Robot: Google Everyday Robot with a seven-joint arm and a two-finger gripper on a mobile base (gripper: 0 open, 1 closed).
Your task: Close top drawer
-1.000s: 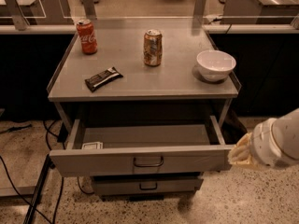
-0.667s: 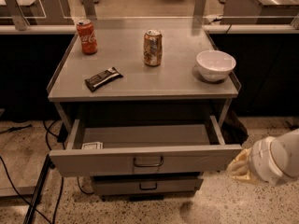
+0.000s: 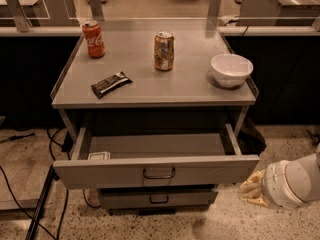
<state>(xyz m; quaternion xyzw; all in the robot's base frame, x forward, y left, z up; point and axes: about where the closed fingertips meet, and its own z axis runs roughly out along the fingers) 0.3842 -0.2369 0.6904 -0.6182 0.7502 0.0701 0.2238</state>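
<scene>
The top drawer is a wide grey metal drawer, pulled out far from the cabinet, with a small dark loop handle at the centre of its front. A small white packet lies in its front left corner. My gripper is at the lower right, just right of the drawer's front right corner and a little below it, on a white arm. It does not touch the drawer front.
On the cabinet top stand a red cola can, a brown can, a white bowl and a dark snack bar. A narrower lower drawer sits beneath. Cables lie on the floor at left.
My arm and gripper have dropped lower and slightly left, away from the drawer's right front corner. The drawer has not moved.
</scene>
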